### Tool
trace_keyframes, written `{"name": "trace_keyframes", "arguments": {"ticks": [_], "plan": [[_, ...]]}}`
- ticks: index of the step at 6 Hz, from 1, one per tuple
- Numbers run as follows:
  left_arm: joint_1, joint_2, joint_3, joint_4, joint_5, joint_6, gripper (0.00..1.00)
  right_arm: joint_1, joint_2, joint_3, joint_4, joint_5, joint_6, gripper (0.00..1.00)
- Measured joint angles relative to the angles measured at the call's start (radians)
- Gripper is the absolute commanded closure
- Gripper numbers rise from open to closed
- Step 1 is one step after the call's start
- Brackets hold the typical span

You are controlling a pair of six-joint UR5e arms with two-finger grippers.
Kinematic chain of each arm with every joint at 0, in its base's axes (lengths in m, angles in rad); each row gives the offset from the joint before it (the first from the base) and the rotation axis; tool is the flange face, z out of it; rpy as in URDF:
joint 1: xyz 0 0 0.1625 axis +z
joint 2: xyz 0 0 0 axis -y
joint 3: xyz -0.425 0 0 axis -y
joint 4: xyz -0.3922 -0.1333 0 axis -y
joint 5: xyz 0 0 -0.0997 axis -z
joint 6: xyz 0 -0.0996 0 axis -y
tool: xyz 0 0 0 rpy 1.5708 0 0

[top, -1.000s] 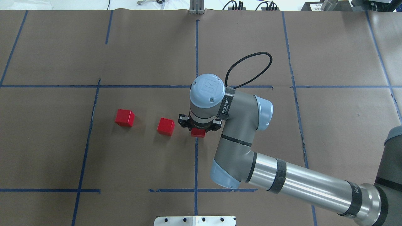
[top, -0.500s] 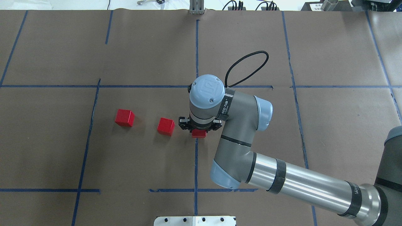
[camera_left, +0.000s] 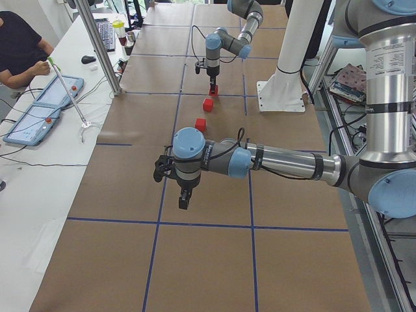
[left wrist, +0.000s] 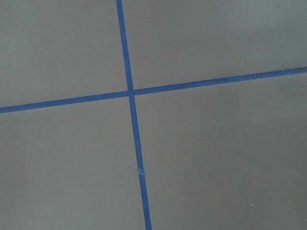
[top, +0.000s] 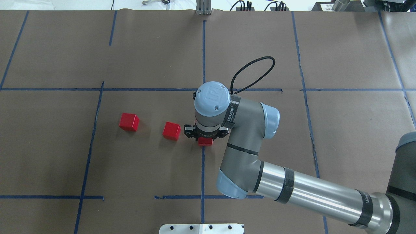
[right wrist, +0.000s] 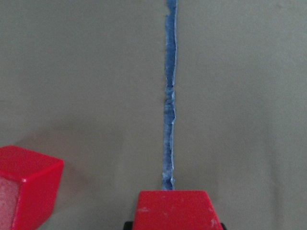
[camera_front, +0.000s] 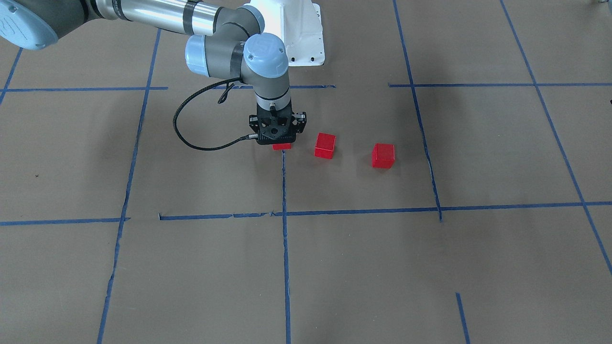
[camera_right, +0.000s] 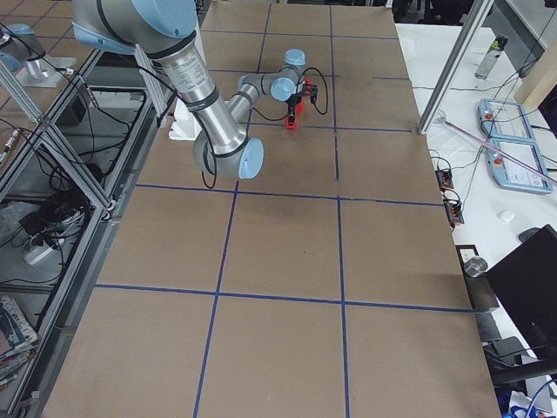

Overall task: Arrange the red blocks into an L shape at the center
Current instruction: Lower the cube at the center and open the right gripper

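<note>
Right tool clamps one red block at the centre tape line; second red block sits near on the desk, third red block farther left; my left tool is empty, though whether it is open or closed I cannot tell.

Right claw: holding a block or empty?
Holding. The right claw is shut on a red block, which sits centred at the wrist view's bottom edge.
</note>
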Motion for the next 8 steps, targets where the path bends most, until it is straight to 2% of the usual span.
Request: {"name": "trace_keyframes", "arguments": {"ticks": [1,5,6,8], "plan": [[0.0,0.001,-0.003,0.0,0.0,0.0,0.0,-0.002,0.001,-0.003,0.0,0.0,0.008,0.01],[0.0,0.007,-0.02,0.001,0.0,0.001,0.0,-0.008,0.004,0.015,-0.002,-0.002,0.021,0.0],[0.006,0.004,-0.022,-0.002,-0.003,-0.006,0.0,0.011,-0.009,0.064,-0.014,0.004,0.02,0.0],[0.129,-0.02,-0.026,-0.12,-0.053,-0.107,0.0,0.073,-0.129,0.285,-0.054,0.032,0.015,0.0]]}}
